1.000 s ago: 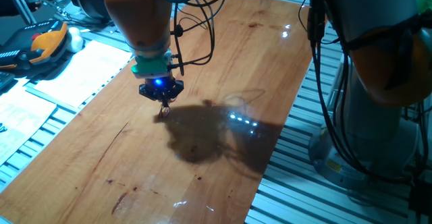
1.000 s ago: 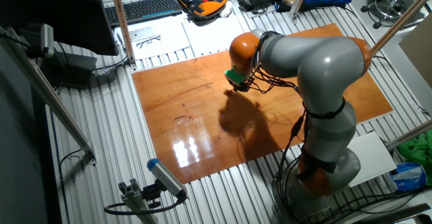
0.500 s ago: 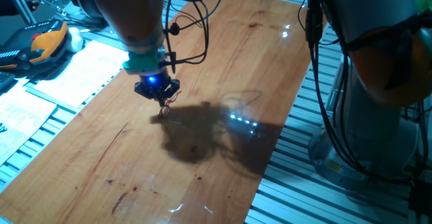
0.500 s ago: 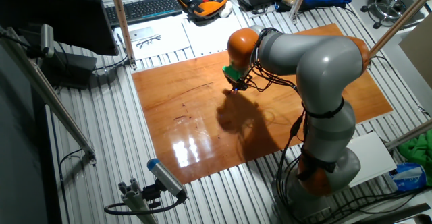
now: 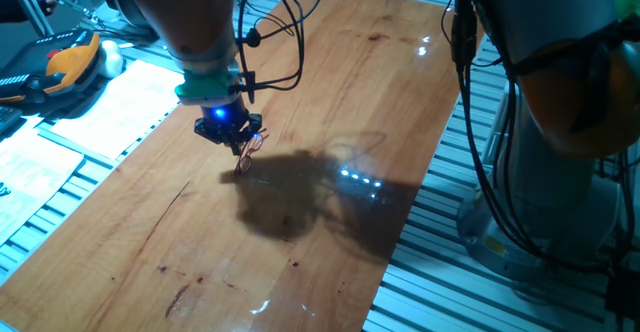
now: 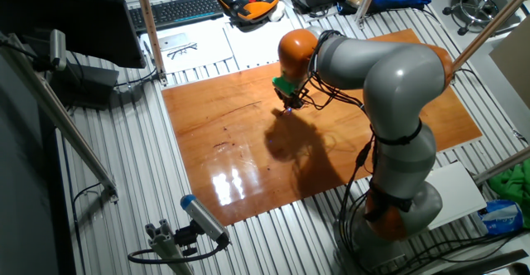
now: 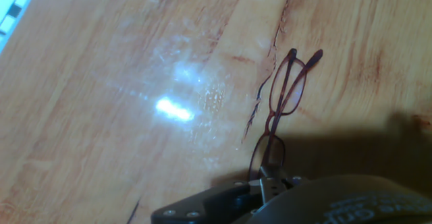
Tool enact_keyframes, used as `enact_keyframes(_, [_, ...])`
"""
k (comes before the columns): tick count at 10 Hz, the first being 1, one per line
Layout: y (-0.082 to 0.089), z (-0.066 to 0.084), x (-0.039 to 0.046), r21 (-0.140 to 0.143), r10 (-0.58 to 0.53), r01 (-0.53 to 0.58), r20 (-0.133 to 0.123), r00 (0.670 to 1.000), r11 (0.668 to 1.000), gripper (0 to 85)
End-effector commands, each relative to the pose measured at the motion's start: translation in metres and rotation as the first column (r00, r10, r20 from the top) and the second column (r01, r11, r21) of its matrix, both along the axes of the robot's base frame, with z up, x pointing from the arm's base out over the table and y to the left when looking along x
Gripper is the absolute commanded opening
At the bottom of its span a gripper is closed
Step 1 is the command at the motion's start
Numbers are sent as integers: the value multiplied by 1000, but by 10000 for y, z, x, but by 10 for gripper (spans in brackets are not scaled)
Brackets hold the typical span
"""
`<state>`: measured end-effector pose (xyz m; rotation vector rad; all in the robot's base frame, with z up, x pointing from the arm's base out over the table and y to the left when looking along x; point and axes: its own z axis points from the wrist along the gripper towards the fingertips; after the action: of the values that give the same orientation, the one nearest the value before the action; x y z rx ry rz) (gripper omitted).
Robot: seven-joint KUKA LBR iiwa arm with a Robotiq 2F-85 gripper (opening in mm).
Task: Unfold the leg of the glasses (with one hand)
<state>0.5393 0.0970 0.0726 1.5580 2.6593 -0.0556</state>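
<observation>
The glasses (image 7: pixel 284 89) are thin reddish-brown wire spectacles with oval lenses. In the hand view they reach from my fingers up over the wooden table (image 7: pixel 121 62), and one leg tip sticks out at the top right. My gripper (image 7: pixel 269 181) is shut on the near end of the frame. In one fixed view the black hand (image 5: pixel 237 135) with its blue light holds the glasses (image 5: pixel 244 156) hanging down, their lower end at the table top. In the other fixed view the hand (image 6: pixel 286 104) is at the far middle of the table; the glasses are too small to make out.
White paper sheets (image 5: pixel 110 107) and an orange-black device (image 5: pixel 70 62) lie left of the table. A keyboard (image 6: pixel 178 8) and another pair of glasses on paper (image 6: pixel 182 50) lie behind it. The grey arm base (image 6: pixel 402 200) stands at the right.
My hand has moved a little to the left and up in the fixed view, still holding the glasses. Their lower end has stayed at about the same spot on the table.
</observation>
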Motion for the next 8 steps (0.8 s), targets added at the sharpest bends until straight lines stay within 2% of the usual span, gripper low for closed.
enact_keyframes(1, [-2,1,1,-7,4,-4,0,1000,1000,0])
enact_keyframes(3, [-2,1,1,12,47,-47,-4,999,999,0])
enact_keyframes(4, [-2,1,1,7,57,-57,-28,998,998,0])
enact_keyframes(5, [-2,1,1,36,32,-30,-56,998,999,0])
enact_keyframes(6, [-2,1,1,48,-1,4,-69,998,999,0])
enact_keyframes(7, [-2,1,1,12,-30,30,-71,997,999,0])
enact_keyframes(8, [-2,1,1,-12,-43,42,-61,997,999,0])
